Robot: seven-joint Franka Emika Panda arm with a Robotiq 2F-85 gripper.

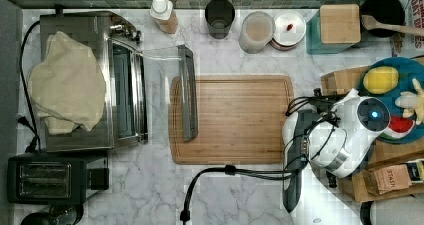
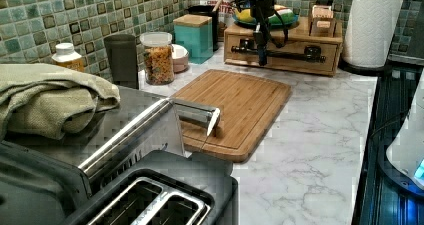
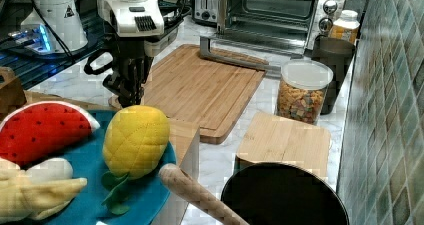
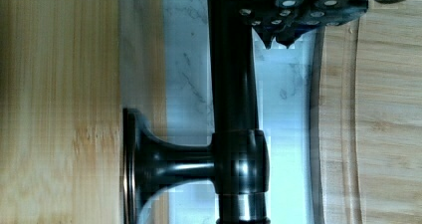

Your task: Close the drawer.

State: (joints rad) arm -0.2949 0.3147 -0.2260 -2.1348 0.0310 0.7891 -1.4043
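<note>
The drawer (image 2: 295,41) sits in a light-wood box at the back of the counter, and its front looks flush with the box. A dark bar handle (image 2: 300,55) runs across the drawer front. My gripper (image 2: 262,60) hangs straight down near one end of that handle. In the wrist view the handle (image 4: 234,84) stands off the drawer front (image 4: 59,109) on a round post. My gripper (image 4: 278,37) is shut, its tips together right beside the bar on the cutting-board side. The right view has the gripper (image 3: 131,97) low by the box's edge.
A large wooden cutting board (image 1: 235,120) lies just in front of the drawer. The toaster oven's open door (image 1: 187,92) rests over the board's far end. A blue plate (image 1: 400,67) with toy fruit sits on the box. A paper towel roll (image 2: 372,25) stands beside it.
</note>
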